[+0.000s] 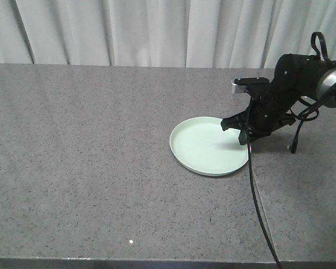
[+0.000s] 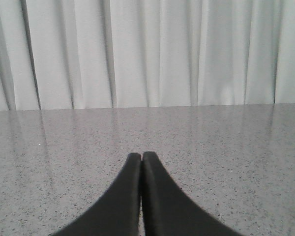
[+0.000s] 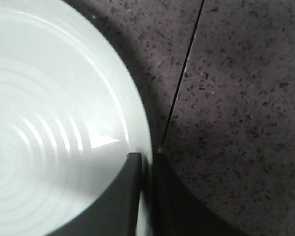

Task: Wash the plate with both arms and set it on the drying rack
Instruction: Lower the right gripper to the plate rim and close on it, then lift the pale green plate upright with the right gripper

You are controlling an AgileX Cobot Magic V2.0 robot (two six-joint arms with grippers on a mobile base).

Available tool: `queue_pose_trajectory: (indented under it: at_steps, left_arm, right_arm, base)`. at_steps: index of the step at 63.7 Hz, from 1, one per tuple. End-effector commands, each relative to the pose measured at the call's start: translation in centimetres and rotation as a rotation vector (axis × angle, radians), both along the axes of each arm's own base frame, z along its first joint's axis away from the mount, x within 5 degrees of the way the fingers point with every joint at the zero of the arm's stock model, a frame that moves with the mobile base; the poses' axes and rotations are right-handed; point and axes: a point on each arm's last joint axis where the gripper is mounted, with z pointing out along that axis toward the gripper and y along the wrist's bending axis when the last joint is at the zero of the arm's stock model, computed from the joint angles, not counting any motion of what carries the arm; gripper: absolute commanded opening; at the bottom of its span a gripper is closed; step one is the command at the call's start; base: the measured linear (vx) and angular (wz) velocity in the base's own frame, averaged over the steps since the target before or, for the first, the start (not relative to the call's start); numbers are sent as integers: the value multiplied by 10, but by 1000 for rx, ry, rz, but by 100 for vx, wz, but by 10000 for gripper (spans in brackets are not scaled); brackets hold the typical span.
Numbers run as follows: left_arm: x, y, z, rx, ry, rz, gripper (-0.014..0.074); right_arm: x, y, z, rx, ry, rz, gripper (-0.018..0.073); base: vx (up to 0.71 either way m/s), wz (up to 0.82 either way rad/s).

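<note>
1. One wide grey speckled counter (image 1: 89,168) is being shown across the front view, with a white curtain (image 1: 129,28) being hung behind it; no drying rack is being shown in any view.
2. The plate (image 1: 204,147) is being rested flat on the counter, right of centre, with its pale green face bare and dry-looking; washing is being judged as not yet begun, and racking is being left for later.
3. The right arm (image 1: 294,78) is being reached in from the right side and bent down toward the plate's right rim, with a black cable (image 1: 259,196) being trailed toward the near edge.
4. The right gripper (image 3: 146,156) is being clamped on that rim: in its wrist view one finger is being laid inside the rim and the other outside, with only the rim between them. This first grasp is being judged the only step in hand; the lift is not yet being made.
5. The left gripper (image 2: 141,156) is being held with its fingertips pressed together on nothing, above the counter and facing the curtain; the plate is not being caught by its camera, so its share of the work is being judged as unstarted.
6. A thin seam (image 3: 184,73) in the counter is being seen just beside the plate's edge.
</note>
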Motion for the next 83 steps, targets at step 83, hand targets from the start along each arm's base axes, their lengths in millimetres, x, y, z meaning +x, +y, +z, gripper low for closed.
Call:
queue_pose_trajectory:
  at_steps: [83]
  left_arm:
    - [-1, -1, 2, -7, -67, -16, -6]
  right_arm:
    - [-439, -53, 138, 321, -906, -162, -2]
  base:
    - [0, 0]
